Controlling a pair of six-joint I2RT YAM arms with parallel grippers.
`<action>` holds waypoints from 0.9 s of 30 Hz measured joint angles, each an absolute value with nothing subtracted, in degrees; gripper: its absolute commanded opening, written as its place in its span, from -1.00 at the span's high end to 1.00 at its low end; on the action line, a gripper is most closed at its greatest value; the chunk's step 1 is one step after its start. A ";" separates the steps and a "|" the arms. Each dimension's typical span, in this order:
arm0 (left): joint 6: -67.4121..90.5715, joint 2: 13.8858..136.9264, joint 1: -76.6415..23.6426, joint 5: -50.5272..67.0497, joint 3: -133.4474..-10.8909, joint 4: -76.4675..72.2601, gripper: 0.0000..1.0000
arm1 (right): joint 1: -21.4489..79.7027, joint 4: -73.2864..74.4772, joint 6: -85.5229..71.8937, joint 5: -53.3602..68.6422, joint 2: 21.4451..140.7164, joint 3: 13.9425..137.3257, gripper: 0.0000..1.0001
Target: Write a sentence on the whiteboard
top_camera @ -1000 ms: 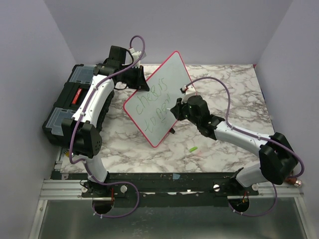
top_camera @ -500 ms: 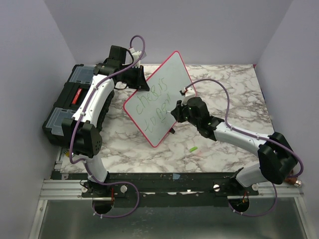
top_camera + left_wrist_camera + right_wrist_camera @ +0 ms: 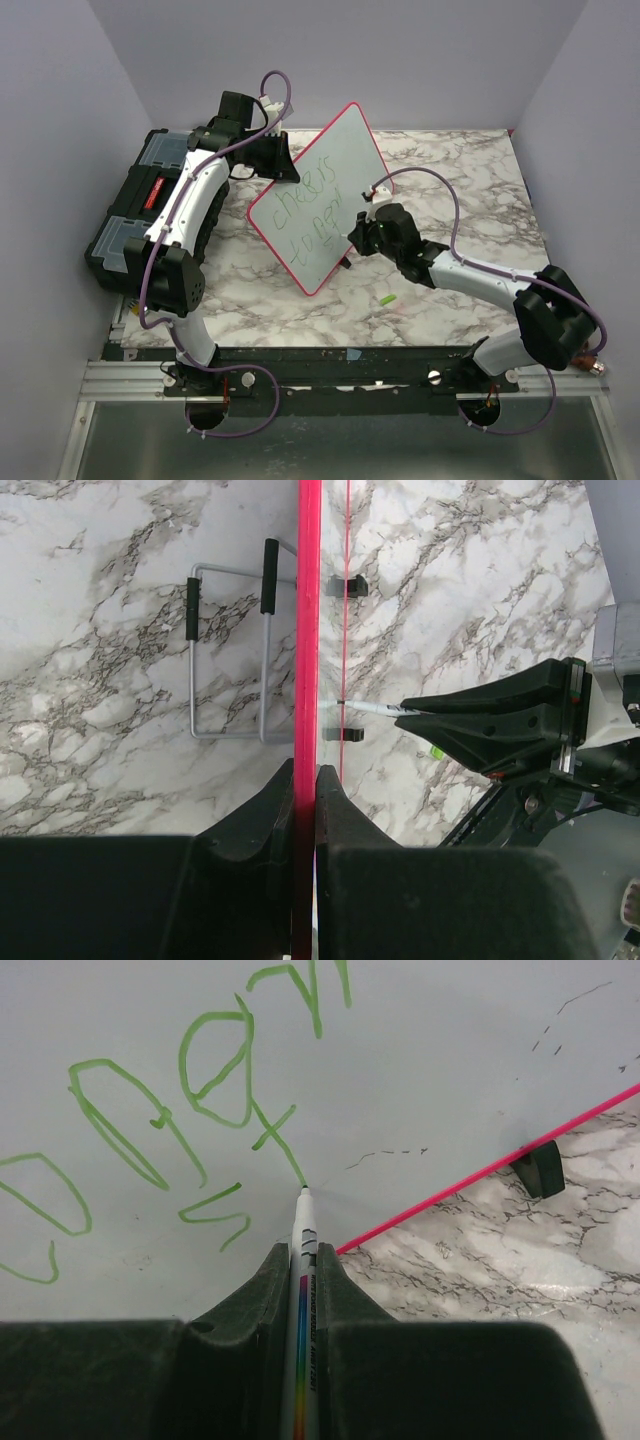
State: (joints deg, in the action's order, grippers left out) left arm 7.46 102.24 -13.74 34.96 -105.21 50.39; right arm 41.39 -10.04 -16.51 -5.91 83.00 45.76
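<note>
Toward near edge of table (image 3: 455,165): small green cap (image 3: 386,299), loose on the marble; just past it, right gripper (image 3: 302,1252) clamped on a marker (image 3: 303,1222), tip touching the whiteboard (image 3: 345,150) at the end of a green stroke; whiteboard mid-table, propped up on edge, tilted; sentence (image 3: 305,207) in green, "cheers" on top, more lines below; left gripper (image 3: 305,780) pinched on the board's pink rim, far-left side; black toolbox (image 3: 135,215) at left edge.

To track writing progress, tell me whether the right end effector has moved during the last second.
Yes. The right end effector, gripping the marker, has slid along the whiteboard toward the table's near edge, closer to the small green piece.
</note>
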 measured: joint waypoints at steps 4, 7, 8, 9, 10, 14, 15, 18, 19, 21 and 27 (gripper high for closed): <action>7.46 102.24 -13.74 34.96 -105.25 50.39 1.00 | 41.39 -9.67 -16.62 -5.98 82.98 45.52 0.99; 7.46 102.24 -13.74 34.96 -105.25 50.39 1.00 | 41.39 -9.52 -16.69 -6.39 82.98 45.52 0.99; 7.46 102.24 -13.74 34.96 -105.25 50.39 1.00 | 41.39 -9.37 -16.69 -6.59 82.98 45.56 0.99; 7.46 102.24 -13.74 34.96 -105.25 50.39 1.00 | 41.39 -9.28 -16.69 -6.72 82.98 45.58 0.99; 7.46 102.24 -13.74 34.96 -105.25 50.39 1.00 | 41.39 -9.13 -16.69 -6.85 82.98 45.69 0.99; 7.46 102.24 -13.74 34.96 -105.25 50.39 1.00 | 41.39 -7.88 -16.45 -7.84 83.66 47.40 0.99; 7.46 102.24 -13.74 34.96 -105.25 50.39 1.00 | 41.39 -7.53 -16.38 -8.16 83.92 48.03 0.99; 7.46 102.24 -13.74 34.96 -105.25 50.41 1.00 | 41.39 -6.74 -15.97 -9.17 84.64 50.02 0.99; 7.46 102.24 -13.74 34.96 -105.25 50.43 1.00 | 41.39 -6.66 -15.73 -9.54 84.79 50.57 0.99; 7.46 102.24 -13.74 34.96 -105.25 50.43 1.00 | 41.39 -6.37 -15.35 -10.04 84.99 51.51 0.99; 7.46 102.24 -13.74 34.96 -105.25 50.43 1.00 | 41.39 -5.89 -14.94 -10.79 84.88 52.01 0.99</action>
